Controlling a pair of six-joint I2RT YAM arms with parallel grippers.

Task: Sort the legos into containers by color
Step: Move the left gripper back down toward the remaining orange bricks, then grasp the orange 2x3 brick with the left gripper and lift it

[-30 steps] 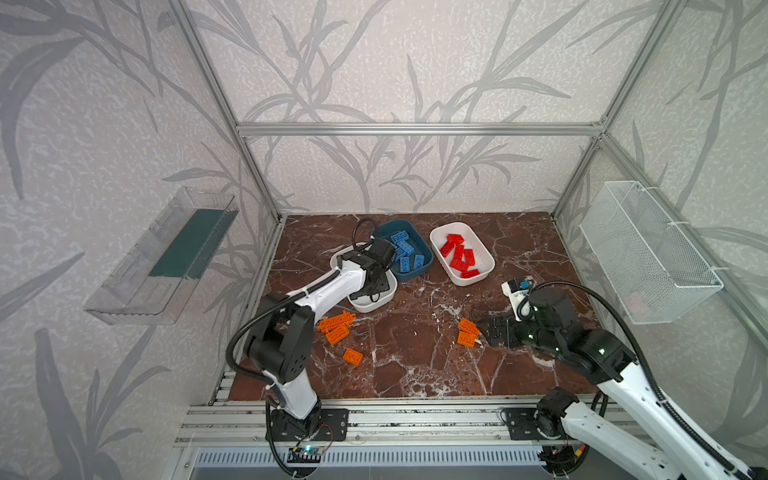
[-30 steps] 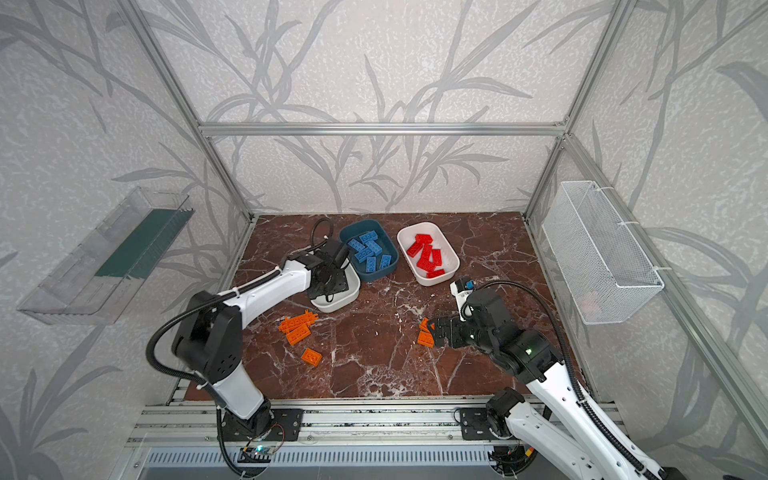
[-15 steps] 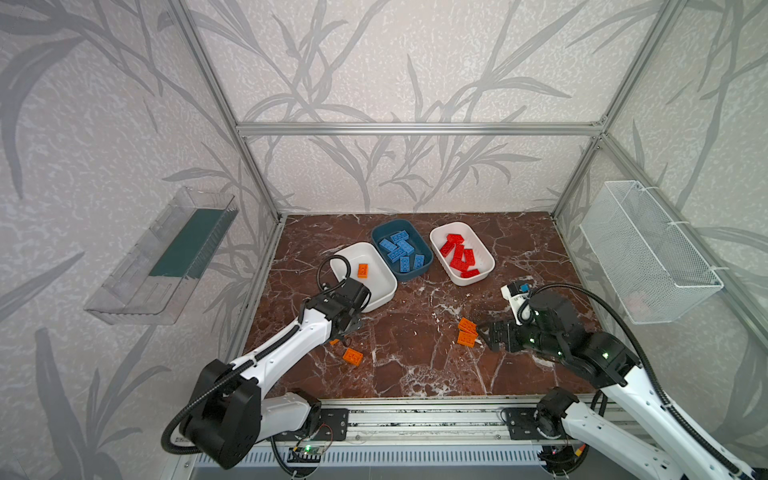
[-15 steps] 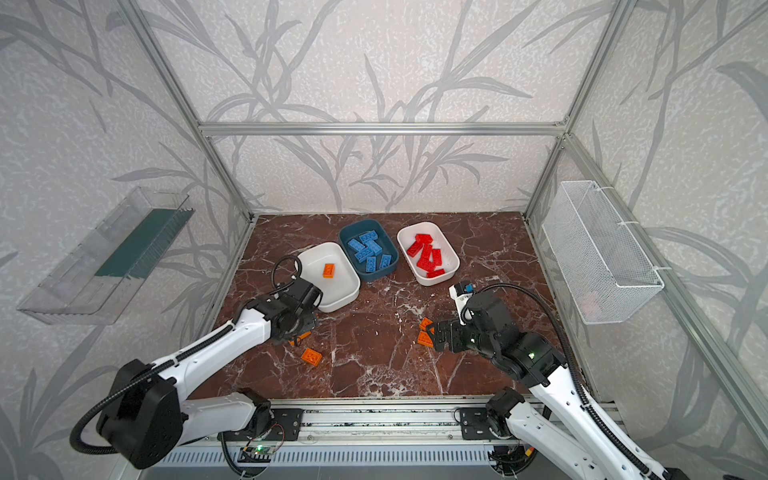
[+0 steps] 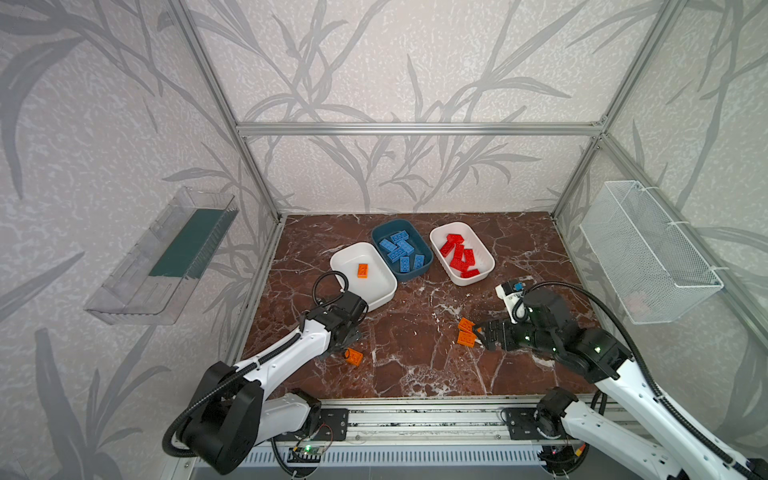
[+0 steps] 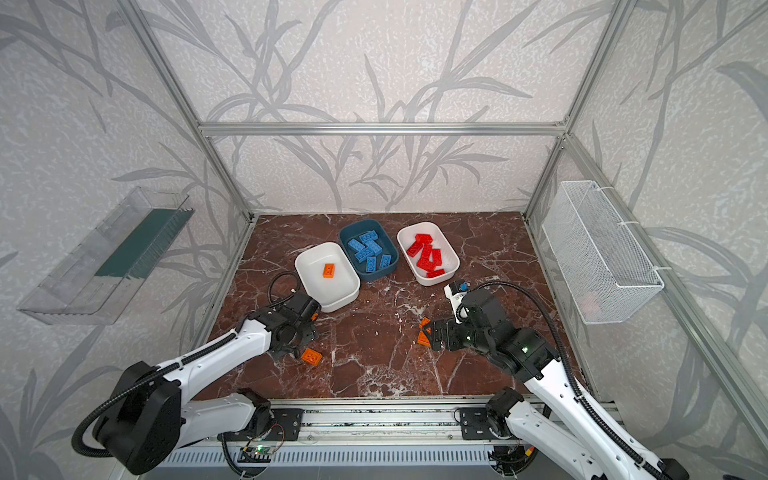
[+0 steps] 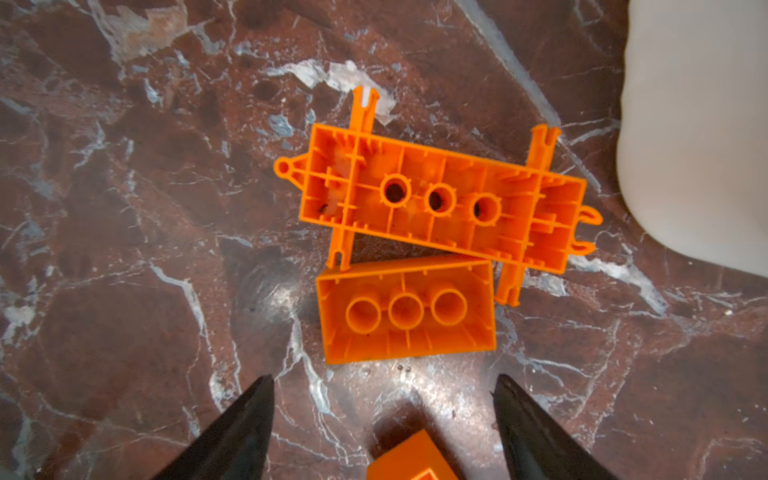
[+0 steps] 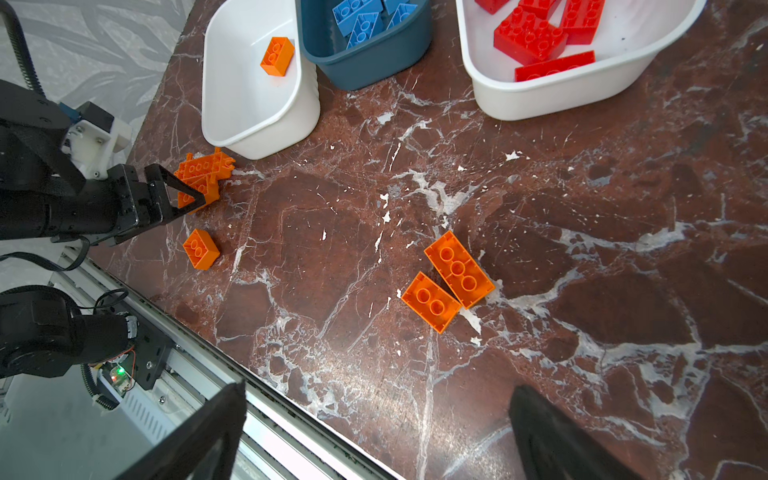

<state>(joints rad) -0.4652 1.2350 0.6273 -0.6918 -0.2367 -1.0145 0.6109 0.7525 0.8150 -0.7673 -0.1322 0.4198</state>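
Left gripper hung spread, empty — upturned orange brick lay just ahead of its tips.
Long axis ran finger to finger — this gripper by far the nearer.

Blue legos fill the teal tub, red legos a white tub. Another white tub holds one orange brick; several orange pieces lie outside.
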